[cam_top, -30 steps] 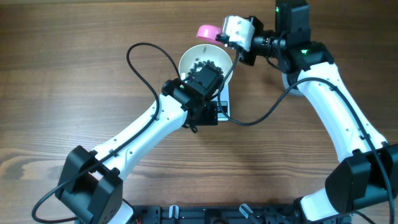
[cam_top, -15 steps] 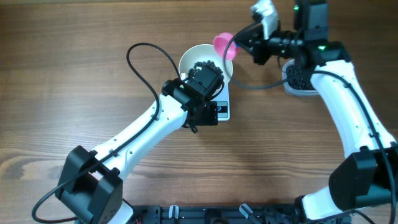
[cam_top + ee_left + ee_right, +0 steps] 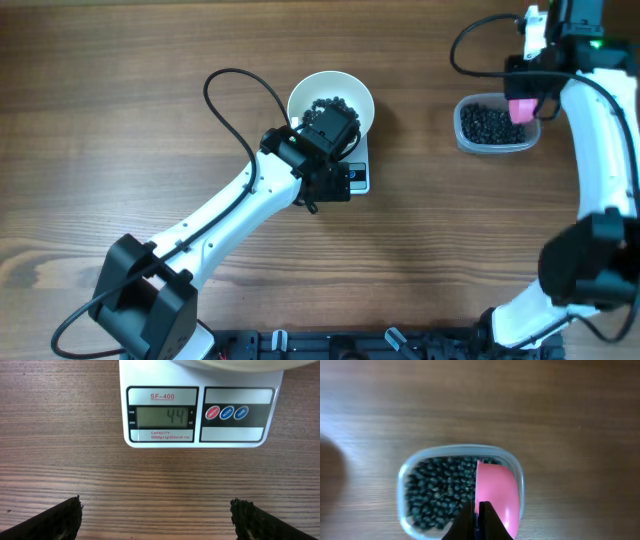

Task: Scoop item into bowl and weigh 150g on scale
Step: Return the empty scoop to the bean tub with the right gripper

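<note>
Our right gripper (image 3: 477,519) is closed on the scoop (image 3: 495,492), which hangs, empty-looking, over the beans (image 3: 440,492) in the tub (image 3: 401,480). Our left gripper (image 3: 157,515) is wide open and empty before the scale (image 3: 200,415). The bowl (image 3: 360,95) on it holds few beans. We judge a refill is in hand: next, dip the scoop.

Upper right on the wooden table (image 3: 100,120) sits a clear tub (image 3: 461,128); a pink scoop (image 3: 523,108) is over its right part.

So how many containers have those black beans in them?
2: the white bowl on the scale, mid-table, and the clear plastic tub to the right, under the pink scoop. None seem hidden.
</note>
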Motion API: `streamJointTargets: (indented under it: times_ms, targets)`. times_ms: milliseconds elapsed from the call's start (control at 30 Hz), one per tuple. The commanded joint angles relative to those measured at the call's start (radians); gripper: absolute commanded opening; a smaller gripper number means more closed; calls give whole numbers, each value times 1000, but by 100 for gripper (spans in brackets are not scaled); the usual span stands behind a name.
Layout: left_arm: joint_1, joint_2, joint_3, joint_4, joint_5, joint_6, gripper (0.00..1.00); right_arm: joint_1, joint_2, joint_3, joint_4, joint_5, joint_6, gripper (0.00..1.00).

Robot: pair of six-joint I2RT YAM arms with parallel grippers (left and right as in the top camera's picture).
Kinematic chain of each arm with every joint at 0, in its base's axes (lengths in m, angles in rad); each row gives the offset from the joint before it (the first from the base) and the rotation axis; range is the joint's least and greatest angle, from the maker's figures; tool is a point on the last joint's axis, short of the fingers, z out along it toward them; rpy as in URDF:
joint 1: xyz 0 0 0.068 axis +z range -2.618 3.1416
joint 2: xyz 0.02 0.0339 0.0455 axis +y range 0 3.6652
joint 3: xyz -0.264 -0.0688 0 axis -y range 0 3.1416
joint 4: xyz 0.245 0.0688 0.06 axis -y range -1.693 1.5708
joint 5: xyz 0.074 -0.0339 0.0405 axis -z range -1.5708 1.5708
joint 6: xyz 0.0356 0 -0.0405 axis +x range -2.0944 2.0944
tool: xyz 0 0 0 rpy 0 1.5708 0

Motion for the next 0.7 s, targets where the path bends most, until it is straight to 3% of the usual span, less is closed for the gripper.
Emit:
streamJointTargets:
  times_ms: [0, 167, 467, 567, 667]
  targets:
    - [-2, 8, -6, 0, -20, -10, 100, -3, 127, -12, -1, 59, -23, 4]
    - [-2, 8, -6, 0, -20, -10, 100, -19, 264, -13, -18, -8, 55, 4]
    - [-3, 8, -6, 0, -20, -10, 100, -285, 272, -13, -45, -687, 55, 4]
    - [-3, 8, -6, 0, -20, -10, 100, -369, 272, -16, -84, -744, 55, 4]
    - [-3, 8, -6, 0, -20, -10, 100, -361, 272, -61, -55, -745, 84, 4]
